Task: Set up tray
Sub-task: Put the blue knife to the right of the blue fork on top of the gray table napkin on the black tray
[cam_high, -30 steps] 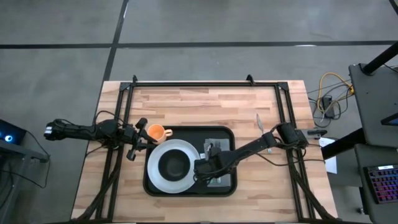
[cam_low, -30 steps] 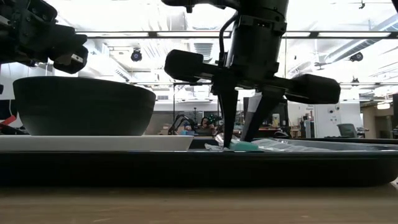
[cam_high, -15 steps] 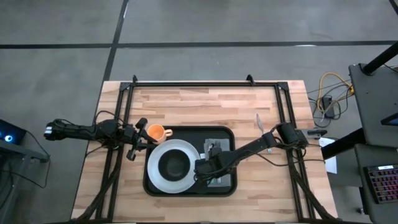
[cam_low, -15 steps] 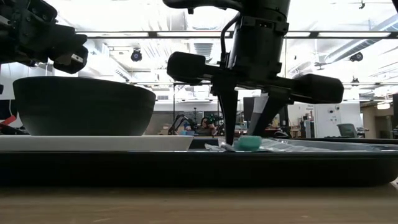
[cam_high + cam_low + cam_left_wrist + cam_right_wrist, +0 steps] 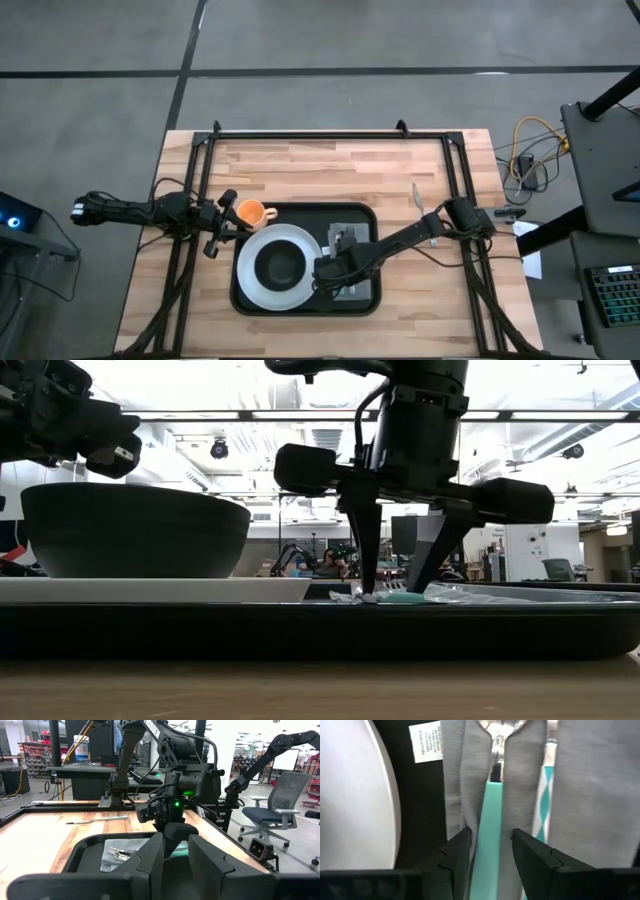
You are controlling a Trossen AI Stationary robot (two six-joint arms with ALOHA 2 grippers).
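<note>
The black tray lies mid-table, with its rim along the front of the low view. On its right half lies a grey folded napkin. A teal-handled utensil lies flat on the napkin, next to a second, patterned handle. My right gripper is open, pointing down, one finger on each side of the teal handle without touching it. My left gripper is open and holds nothing. It hangs raised by the tray's left edge.
A white plate with a black bowl fills the tray's left half. An orange cup stands at the tray's far left corner, close to my left gripper. A metal utensil lies on the wood to the right of the tray.
My right gripper has opened wider over the napkin. The teal handle, raised a little between the fingers half a second ago, now lies flat on the napkin. The left arm has kept still.
</note>
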